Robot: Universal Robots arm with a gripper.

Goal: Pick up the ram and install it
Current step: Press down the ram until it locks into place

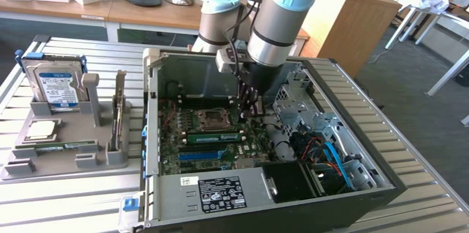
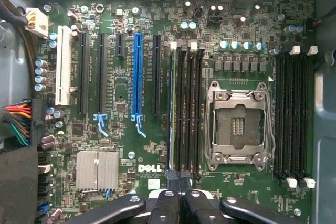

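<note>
Note the ram (image 1: 212, 137) down inside the open computer case (image 1: 381, 189), standing on edge in the bank of memory slots beside the processor socket (image 1: 212, 118) (empty, its metal frame bare), in the slot farthest from that socket. Reads as seated rather than loose: level along its length, parallel to the neighbouring slots, showing from the wrist as a thin bluish edge (image 2: 171, 108). Low over the motherboard (image 1: 172, 150), near the ram's end toward the exterior view's right: the end effector (image 1: 251, 113), closed right down with nothing visibly held. Probably closed that way to make one blunt tip for pressing the strip home, not for carrying. From the wrist, dark fingertips (image 2: 169, 205) meeting at the end of the slot bank; cannot tell about contact there. Further out, on the slatted desk (image 1: 73, 200) toward the exterior view's left, a grey holder (image 1: 110, 159) keeping parts upright and reachable, among them a hard drive (image 1: 55, 82).
</note>
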